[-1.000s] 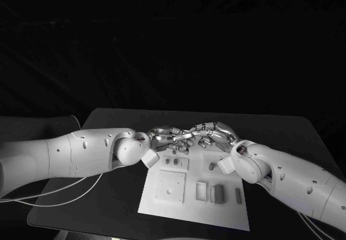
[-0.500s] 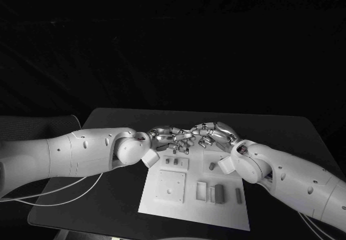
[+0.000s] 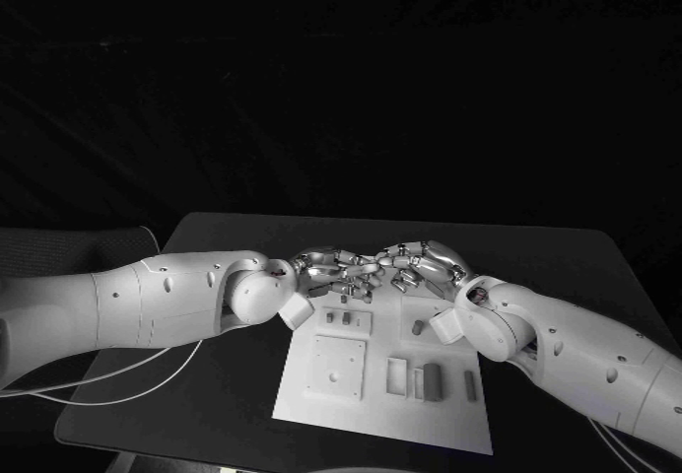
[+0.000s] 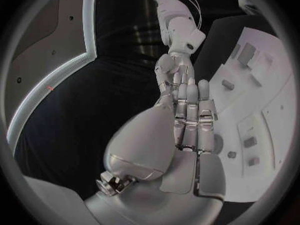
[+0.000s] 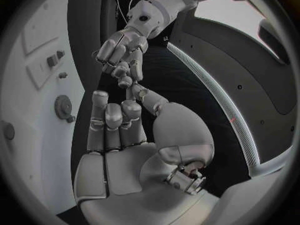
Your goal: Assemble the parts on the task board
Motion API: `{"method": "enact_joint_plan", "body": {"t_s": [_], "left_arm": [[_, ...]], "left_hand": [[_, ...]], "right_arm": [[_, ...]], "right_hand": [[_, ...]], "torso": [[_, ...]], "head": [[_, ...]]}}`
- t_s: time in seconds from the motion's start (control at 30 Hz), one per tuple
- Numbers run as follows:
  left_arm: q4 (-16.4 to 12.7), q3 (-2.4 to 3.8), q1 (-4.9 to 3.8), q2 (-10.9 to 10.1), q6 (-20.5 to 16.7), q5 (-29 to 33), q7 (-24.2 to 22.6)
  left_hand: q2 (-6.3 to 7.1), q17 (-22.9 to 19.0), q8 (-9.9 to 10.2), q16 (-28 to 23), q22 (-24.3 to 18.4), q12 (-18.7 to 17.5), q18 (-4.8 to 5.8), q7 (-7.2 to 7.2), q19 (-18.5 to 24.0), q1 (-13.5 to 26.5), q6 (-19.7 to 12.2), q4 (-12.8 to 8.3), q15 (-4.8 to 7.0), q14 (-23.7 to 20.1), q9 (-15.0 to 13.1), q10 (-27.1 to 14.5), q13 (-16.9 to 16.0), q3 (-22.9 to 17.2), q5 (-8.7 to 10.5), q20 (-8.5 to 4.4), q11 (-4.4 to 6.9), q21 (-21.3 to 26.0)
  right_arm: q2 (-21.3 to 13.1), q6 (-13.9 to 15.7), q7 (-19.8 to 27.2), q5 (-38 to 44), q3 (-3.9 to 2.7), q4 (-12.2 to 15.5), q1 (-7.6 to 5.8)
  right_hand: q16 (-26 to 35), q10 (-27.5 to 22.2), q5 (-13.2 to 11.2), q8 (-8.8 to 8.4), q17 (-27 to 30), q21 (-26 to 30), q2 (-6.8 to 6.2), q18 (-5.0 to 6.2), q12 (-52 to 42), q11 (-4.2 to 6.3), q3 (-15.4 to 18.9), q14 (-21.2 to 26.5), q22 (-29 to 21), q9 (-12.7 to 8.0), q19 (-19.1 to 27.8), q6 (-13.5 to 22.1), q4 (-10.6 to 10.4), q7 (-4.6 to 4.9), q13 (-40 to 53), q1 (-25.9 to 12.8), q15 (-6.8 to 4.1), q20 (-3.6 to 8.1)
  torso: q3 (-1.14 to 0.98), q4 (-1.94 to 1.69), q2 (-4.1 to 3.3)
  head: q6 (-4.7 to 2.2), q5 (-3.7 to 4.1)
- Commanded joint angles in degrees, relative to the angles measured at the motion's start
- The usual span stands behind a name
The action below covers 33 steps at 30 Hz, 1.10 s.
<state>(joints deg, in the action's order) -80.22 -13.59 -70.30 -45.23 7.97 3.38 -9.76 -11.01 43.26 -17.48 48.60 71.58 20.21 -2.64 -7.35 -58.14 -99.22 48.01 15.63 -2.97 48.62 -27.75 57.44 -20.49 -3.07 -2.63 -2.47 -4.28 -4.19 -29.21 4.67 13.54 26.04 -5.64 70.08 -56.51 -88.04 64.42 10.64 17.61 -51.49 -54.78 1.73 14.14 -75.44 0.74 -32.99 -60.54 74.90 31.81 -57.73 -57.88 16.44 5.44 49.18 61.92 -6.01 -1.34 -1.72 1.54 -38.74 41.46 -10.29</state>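
The white task board (image 3: 373,399) lies in the middle of the black table, with small grey parts (image 3: 431,381) standing in its slots. My left hand (image 3: 330,270) and right hand (image 3: 420,263) meet fingertip to fingertip just above the board's far edge. In the right wrist view the left hand (image 5: 122,47) bunches its fingertips against the thumb of the right hand (image 5: 122,135). In the left wrist view the left hand (image 4: 187,120) reaches out straight to the right hand (image 4: 172,72). Whether a small part sits between the touching fingertips is hidden.
The board (image 4: 269,110) carries a square recessed plate (image 3: 338,367) at its near left and slots with upright pieces (image 3: 469,384) at its near right. A round toothed piece (image 5: 62,106) sits on the board (image 5: 37,85). Black table (image 3: 213,394) lies on both sides of the board.
Almost nothing: the two hands stay joined over the board's far edge, with only slight shifts of the fingers.
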Motion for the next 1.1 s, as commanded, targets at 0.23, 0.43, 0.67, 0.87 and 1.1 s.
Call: {"method": "enact_joint_plan", "body": {"t_s": [0.23, 0.43, 0.67, 0.87, 1.1], "left_arm": [[-0.01, 0.08, -0.08, -0.08, -0.34, -2.21, -0.07], [0.00, 0.11, -0.08, -0.04, -3.50, -11.67, -0.71], [0.88, 0.26, -0.08, 0.04, -9.73, -22.44, -1.84], [2.35, 0.40, -0.09, 0.35, -14.46, -27.83, -2.74], [3.85, 0.64, -0.11, 1.14, -19.42, -34.58, -3.59]], "left_hand": [[-0.85, 0.07, -0.39, 0.33, 0.18, 0.39, -0.49, -0.84, 0.26, -0.92, 0.42, -0.11, 0.06, -0.05, -0.18, 0.56, -0.06, -0.09, -0.19, -0.20, -0.27, -0.03], [-1.12, 0.07, -0.84, 0.54, 0.27, 1.34, -0.53, -1.78, -0.04, -1.58, 1.20, -0.48, 0.20, 0.41, -0.56, 1.91, -0.44, 0.23, -0.20, -0.34, -0.71, -0.14], [-0.99, -0.08, -1.15, 0.70, 0.32, 2.01, -0.62, -1.92, -0.87, -2.22, 1.73, -0.70, 0.48, 1.33, -0.96, 2.86, -0.68, 0.53, -0.20, -0.56, -0.91, -0.37], [-0.78, -0.22, -1.28, 0.73, 0.31, 2.23, -0.66, -1.80, -1.33, -2.60, 2.01, -0.79, 0.69, 1.88, -1.16, 3.21, -0.73, 0.70, -0.20, -0.71, -0.92, -0.45], [-0.35, -0.37, -1.12, 0.61, 0.28, 2.27, -0.63, -1.85, -1.49, -3.00, 1.83, -0.94, 0.76, 2.08, -1.18, 3.37, -0.70, 0.92, -0.20, -0.78, -0.92, -0.42]], "right_arm": [[-0.18, -0.41, 0.38, 0.61, 0.01, -0.03, 0.07], [-0.73, 0.56, 0.65, 0.63, 0.01, -0.13, 0.06], [-1.59, 1.28, -0.19, 2.73, 0.02, 0.21, 0.02], [-2.40, 2.66, -4.62, 6.97, 0.02, 0.44, -0.91], [-3.08, 3.81, -14.24, 12.73, 0.02, 1.14, -2.70]], "right_hand": [[-0.34, -0.26, 0.09, -0.13, -0.07, -0.14, 0.11, 0.86, -0.21, -0.01, -0.13, -0.12, 0.75, 0.02, 0.28, -0.65, 0.37, 0.19, 0.06, -0.66, -0.38, -0.07], [-0.34, -0.35, -0.03, -1.20, -0.03, -0.21, -0.44, 0.86, -0.13, -0.54, 0.36, -0.15, 0.72, -0.27, 0.16, 1.34, 0.25, 0.78, 0.04, -1.90, -0.09, -0.13], [-0.38, -0.76, -0.09, -2.45, -0.01, -0.27, -1.43, 0.86, -0.11, -1.38, 1.93, -0.20, 0.69, -0.65, 0.13, 3.62, 0.24, 1.66, 0.09, -3.68, 0.73, -0.16], [-0.39, -0.88, -0.08, -2.59, 0.02, -0.27, -1.65, 0.86, -0.14, -1.60, 2.90, -0.27, 0.64, -0.66, 0.06, 3.85, 0.13, 1.86, 0.09, -4.69, 1.01, -0.15], [-0.29, -0.87, -0.02, -2.53, 0.15, -0.22, -1.96, 0.86, -0.05, -1.57, 3.38, -0.41, 0.51, -0.60, -0.12, 3.69, 0.00, 1.83, -0.04, -5.53, 1.00, -0.10]], "torso": [[0.01, -0.01, -0.01], [0.04, -0.02, -0.01], [0.05, 0.05, 0.02], [0.04, 0.03, 0.03], [0.07, 0.07, 0.01]], "head": [[0.00, 0.04], [-0.13, 0.06], [-0.22, 0.08], [-0.22, 0.11], [-0.27, 0.36]]}}
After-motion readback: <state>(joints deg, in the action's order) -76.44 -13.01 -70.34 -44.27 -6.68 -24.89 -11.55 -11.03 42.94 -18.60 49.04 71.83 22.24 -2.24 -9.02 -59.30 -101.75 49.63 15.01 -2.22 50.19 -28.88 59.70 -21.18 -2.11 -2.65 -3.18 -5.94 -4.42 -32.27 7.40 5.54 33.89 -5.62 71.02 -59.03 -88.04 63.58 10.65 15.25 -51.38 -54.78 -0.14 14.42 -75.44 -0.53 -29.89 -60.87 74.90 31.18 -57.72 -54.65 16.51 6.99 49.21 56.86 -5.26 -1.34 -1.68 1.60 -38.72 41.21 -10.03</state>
